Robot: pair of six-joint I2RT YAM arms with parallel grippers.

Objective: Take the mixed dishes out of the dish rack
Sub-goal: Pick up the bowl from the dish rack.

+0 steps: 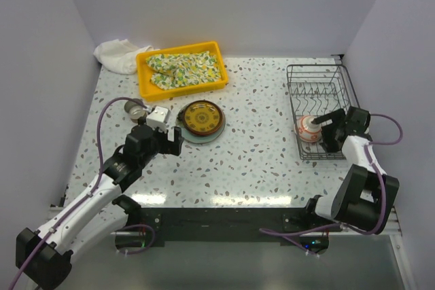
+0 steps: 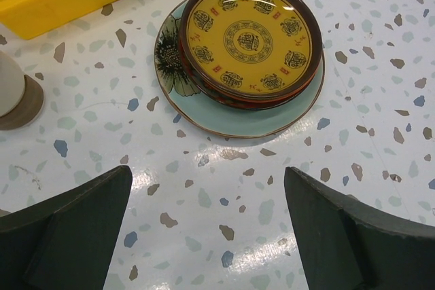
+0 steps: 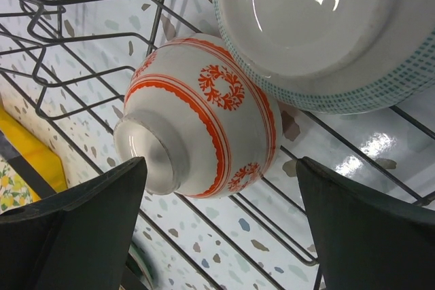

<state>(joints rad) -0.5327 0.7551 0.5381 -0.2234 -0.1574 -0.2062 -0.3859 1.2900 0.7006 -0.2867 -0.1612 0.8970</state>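
unloading in progress: along the right edge of the worktop (image 1: 258, 140) the dish rack (image 1: 319, 93) holds two bowls at its near end, and we judge that the step in hand is the pick of the red-patterned white bowl (image 3: 204, 120). the right gripper (image 1: 325, 129) hangs over it with jaws wide apart, one finger on each side of the bowl and neither touching it, gripping nothing. the bowl lies tipped on the wires with its foot towards the wrist camera, its side leaning against a pale bowl with a teal-hatched rim (image 3: 326, 39).

the next move, as we read it, calls for closing on the round glazed body or the foot ring, then lifting clear of the wires. in the way are the neighbouring bowl, which may shift once its support goes, and the rack's upright tines beyond.

towards the left side of the worktop the left gripper (image 2: 207, 195) hovers open and empty just near two plates already out of the rack, the brown-yellow patterned plate (image 2: 248, 39) stacked on the pale green-blue plate (image 2: 204, 115). a small tan cup (image 1: 134, 108) stands just beside that arm. by the far left corner sit a yellow tray (image 1: 183, 90) with a floral cloth (image 1: 185, 69) in it and a white cloth (image 1: 117, 54), well apart from the rack.
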